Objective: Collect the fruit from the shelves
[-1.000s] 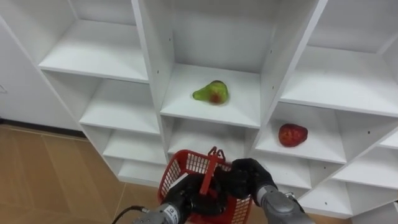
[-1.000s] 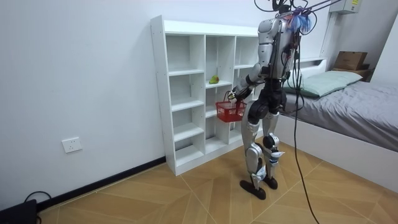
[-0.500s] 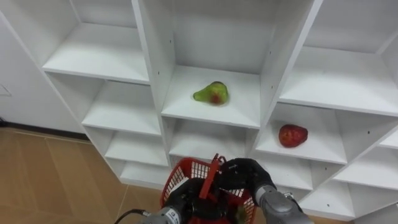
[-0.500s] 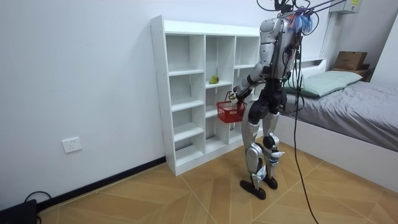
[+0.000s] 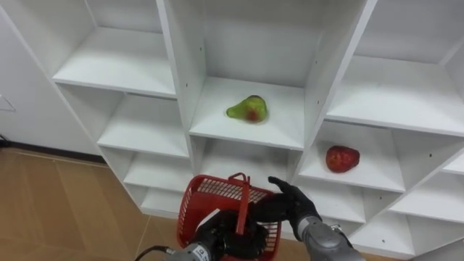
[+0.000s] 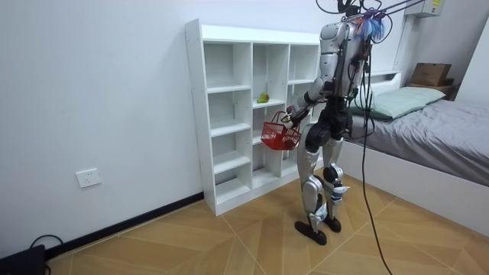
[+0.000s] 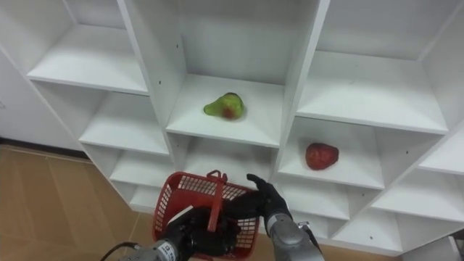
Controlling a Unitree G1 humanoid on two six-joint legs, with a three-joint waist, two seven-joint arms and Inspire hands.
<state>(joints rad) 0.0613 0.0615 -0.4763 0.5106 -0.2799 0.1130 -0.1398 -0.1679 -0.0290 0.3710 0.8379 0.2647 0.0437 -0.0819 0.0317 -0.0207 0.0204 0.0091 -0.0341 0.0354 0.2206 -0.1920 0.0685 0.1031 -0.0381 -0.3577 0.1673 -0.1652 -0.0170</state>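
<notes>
A green pear with a red blush lies on the middle shelf of the white closet. One compartment lower and to the right sits a red fruit. I stand facing the closet and hold a red mesh basket low in front of it, its handle upright. My left hand is curled at the foot of that handle. My right hand hovers at the basket's right rim with its fingers stretched out, holding nothing. The hands hide what lies inside the basket.
The closet's other compartments around the fruits are bare. In the room view a bed stands behind me at the room view's right, and wooden floor spreads around my feet.
My right hand has gone from curled over the basket to stretched open. The basket has swung a little to the left and tilted.
</notes>
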